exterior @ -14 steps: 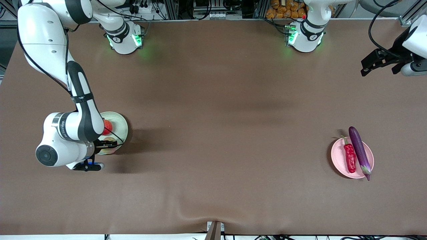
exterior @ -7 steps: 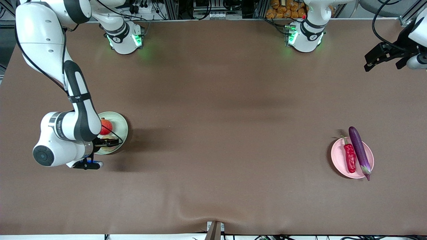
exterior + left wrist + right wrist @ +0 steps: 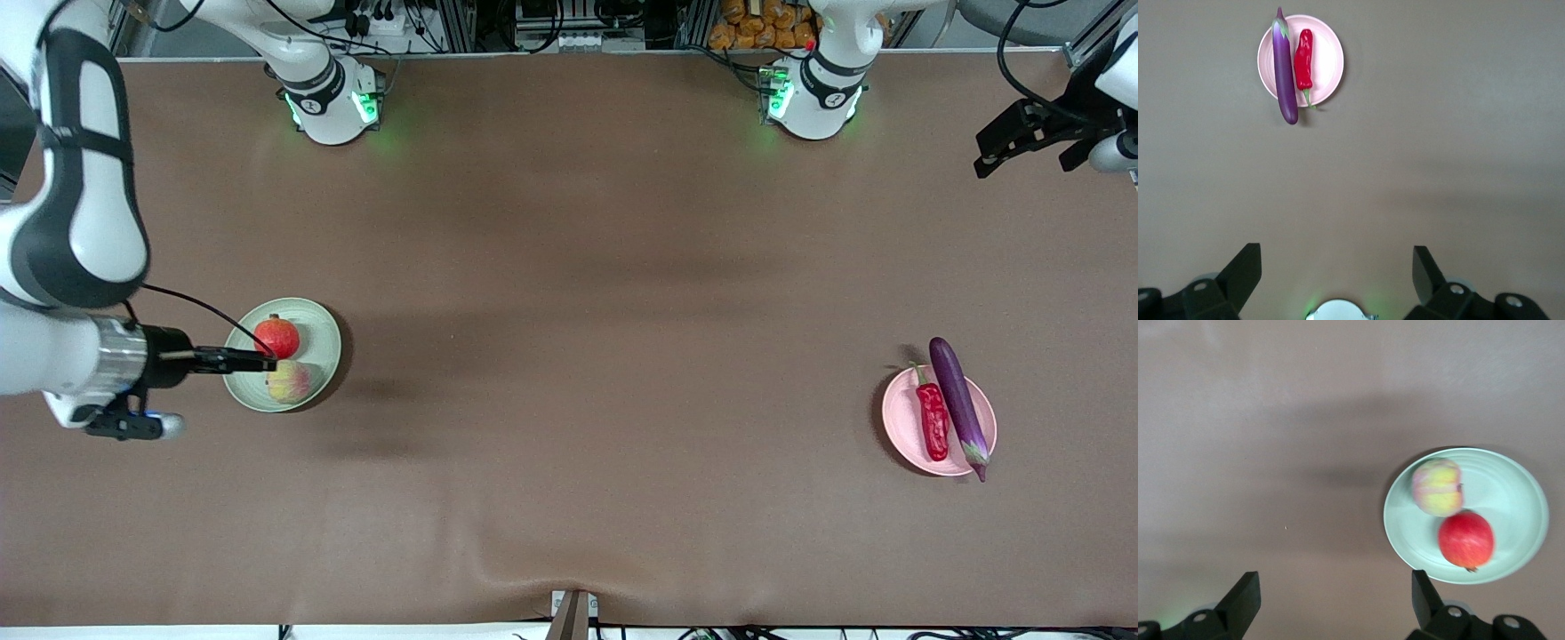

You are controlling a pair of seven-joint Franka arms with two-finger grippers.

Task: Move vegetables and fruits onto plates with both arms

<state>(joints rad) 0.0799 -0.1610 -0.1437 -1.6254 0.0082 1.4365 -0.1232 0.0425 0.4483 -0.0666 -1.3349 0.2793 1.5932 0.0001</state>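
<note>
Your right gripper (image 3: 258,360): jaws spread wide, empty, touching nothing, up over the green plate's (image 3: 322,333) rim at the right arm's end. Your left gripper (image 3: 1022,147): jaws spread wide, empty, raised at the left arm's end. Green plate holds the pomegranate (image 3: 276,338) and, just beside it and nearer the camera, the peach (image 3: 288,382). Pink plate (image 3: 902,418) holds the chili pepper (image 3: 933,422) and eggplant (image 3: 957,400) side by side, the eggplant overhanging the rim at both ends.

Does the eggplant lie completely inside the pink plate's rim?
No, the eggplant overhangs the pink plate at both ends, beside the chili pepper.
</note>
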